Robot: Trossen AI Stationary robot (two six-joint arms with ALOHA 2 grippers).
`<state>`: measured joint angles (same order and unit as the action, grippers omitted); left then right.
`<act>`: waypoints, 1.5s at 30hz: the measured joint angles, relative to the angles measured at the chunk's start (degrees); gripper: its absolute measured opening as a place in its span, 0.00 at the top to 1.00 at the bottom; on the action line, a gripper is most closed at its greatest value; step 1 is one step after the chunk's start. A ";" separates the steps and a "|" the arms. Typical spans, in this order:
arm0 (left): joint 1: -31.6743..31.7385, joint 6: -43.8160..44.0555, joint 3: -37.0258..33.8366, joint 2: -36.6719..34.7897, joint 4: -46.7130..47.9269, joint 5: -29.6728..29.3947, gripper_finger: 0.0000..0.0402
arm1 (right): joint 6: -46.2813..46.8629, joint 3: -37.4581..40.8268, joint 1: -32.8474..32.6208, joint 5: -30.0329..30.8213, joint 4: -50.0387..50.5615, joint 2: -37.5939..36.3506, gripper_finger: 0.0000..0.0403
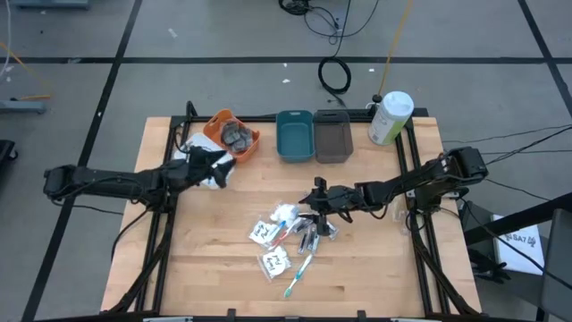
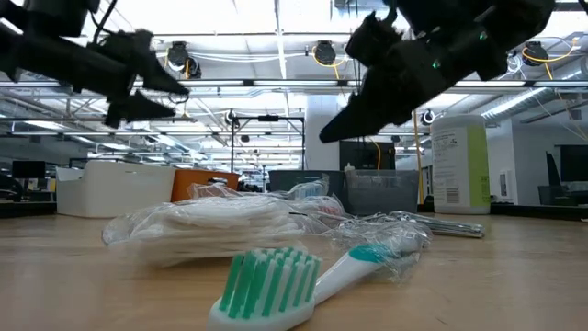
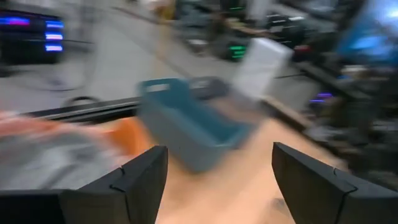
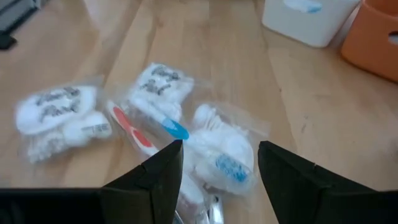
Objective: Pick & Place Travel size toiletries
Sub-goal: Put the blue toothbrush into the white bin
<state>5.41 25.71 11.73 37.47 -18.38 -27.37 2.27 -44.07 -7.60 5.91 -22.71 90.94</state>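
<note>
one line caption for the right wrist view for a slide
Open right claw hovers above wrapped white packets and toothbrushes.

Clear-wrapped white packets [image 1: 266, 233] and teal-white toothbrushes [image 1: 298, 274] heaped mid-table, flat; grey discs [image 1: 236, 134], apparently, in orange bin.

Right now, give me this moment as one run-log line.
left gripper: open, empty, by orange bin | right gripper: open, empty, over toiletries pile | grey discs: in orange bin
</note>
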 joint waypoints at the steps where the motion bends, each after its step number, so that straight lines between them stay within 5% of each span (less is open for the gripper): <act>1: -0.52 -0.18 0.00 0.00 -1.33 1.53 0.32 | -0.35 0.00 0.26 -0.01 -0.84 1.05 0.51; 12: -7.66 -11.68 0.00 4.98 -5.13 3.34 0.37 | -4.84 0.02 2.93 -3.21 -10.72 10.57 0.51; 21: -11.95 -30.94 0.04 20.50 -24.75 3.42 0.37 | -9.57 -0.02 3.00 -4.69 -11.02 12.01 0.51; 33: -10.51 -32.64 0.04 30.87 -35.41 3.46 0.37 | -11.97 -0.04 3.02 -4.55 -12.80 15.38 0.52; 45: -10.47 -32.51 0.04 30.88 -35.48 3.47 0.37 | -13.30 -0.04 3.02 -4.70 -12.62 15.25 0.81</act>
<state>-5.06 -6.81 11.77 68.36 -53.86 -23.90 -11.02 -44.12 -4.58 1.21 -35.33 106.19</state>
